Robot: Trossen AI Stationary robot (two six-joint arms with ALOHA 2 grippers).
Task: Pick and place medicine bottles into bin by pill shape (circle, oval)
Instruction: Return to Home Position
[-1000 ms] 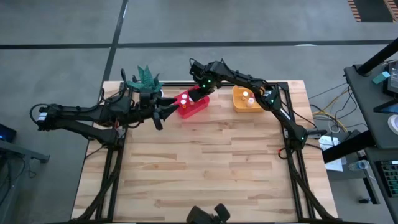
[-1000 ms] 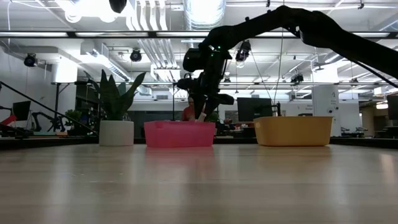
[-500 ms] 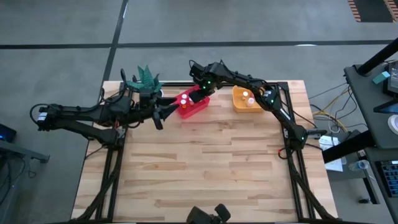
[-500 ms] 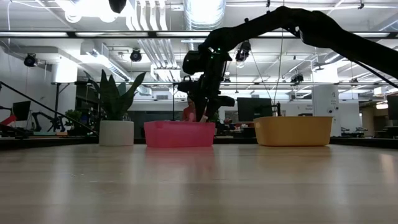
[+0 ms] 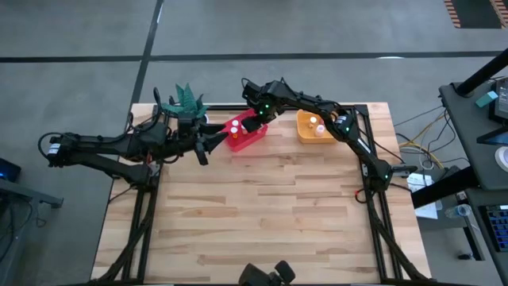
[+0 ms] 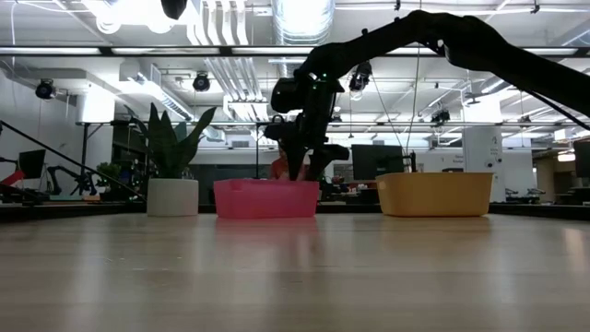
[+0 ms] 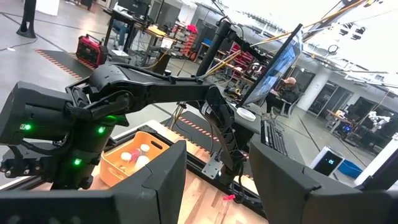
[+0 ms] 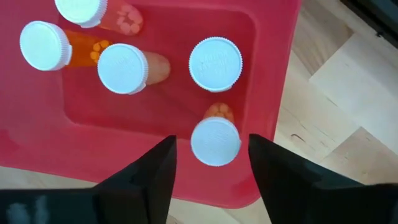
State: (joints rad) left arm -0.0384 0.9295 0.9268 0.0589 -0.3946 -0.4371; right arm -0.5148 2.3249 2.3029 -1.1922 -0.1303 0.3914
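The left arm waits high at the surface's (image 5: 262, 214) left edge, its left claw (image 5: 203, 149) just beside the pink bin's near-left corner, fingers spread and holding nothing. Behind it stands a plant in a white pot (image 6: 172, 196).

Next comes the pink bin (image 8: 186, 106), where five medicine bottles are visible in the right wrist view. One of them (image 8: 215, 142) lies between the right arm's fingers with a gap either side. The right claw (image 5: 255, 121) hangs over this bin, parted and gripping nothing, so I judge the bottle is released.

Further right, the yellow bin (image 5: 304, 119) holds a few more white-capped bottles (image 5: 317, 125) (their exact count is hard to read from above).

Every bottle I can find sits in a bin, so the sorting looks done and the step in hand is the retreat to rest. That calls for lifting the right claw straight up first, clear of the bin wall and the caps, before it swings back towards its own side.
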